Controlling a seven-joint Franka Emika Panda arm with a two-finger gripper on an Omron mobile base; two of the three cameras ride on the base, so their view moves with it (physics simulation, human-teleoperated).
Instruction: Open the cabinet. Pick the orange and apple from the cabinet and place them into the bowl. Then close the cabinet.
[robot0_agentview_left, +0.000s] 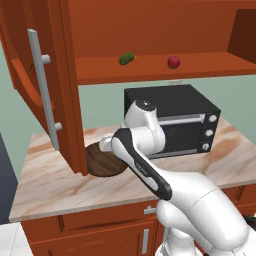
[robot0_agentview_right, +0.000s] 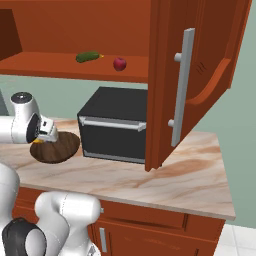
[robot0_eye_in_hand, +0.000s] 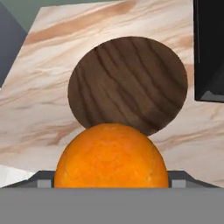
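The cabinet (robot0_agentview_left: 150, 70) stands open, its left door (robot0_agentview_left: 50, 90) and right door (robot0_agentview_right: 190, 75) swung wide. On its shelf lies the dark-red apple (robot0_agentview_left: 173, 62) (robot0_agentview_right: 119, 63). My gripper (robot0_eye_in_hand: 111, 180) (robot0_agentview_right: 47, 131) is shut on the orange (robot0_eye_in_hand: 111, 155), which fills the space between the fingers. It hangs just above the near rim of the dark wood-grain bowl (robot0_eye_in_hand: 127, 83) (robot0_agentview_left: 102, 162) (robot0_agentview_right: 60, 147) on the counter. In the left base view the open left door partly hides the bowl.
A green vegetable (robot0_agentview_left: 127, 58) (robot0_agentview_right: 88, 56) lies on the shelf left of the apple. A black toaster oven (robot0_agentview_left: 175, 120) (robot0_agentview_right: 115, 125) stands on the marble counter (robot0_agentview_left: 55, 185) right of the bowl. The open doors jut out over the counter.
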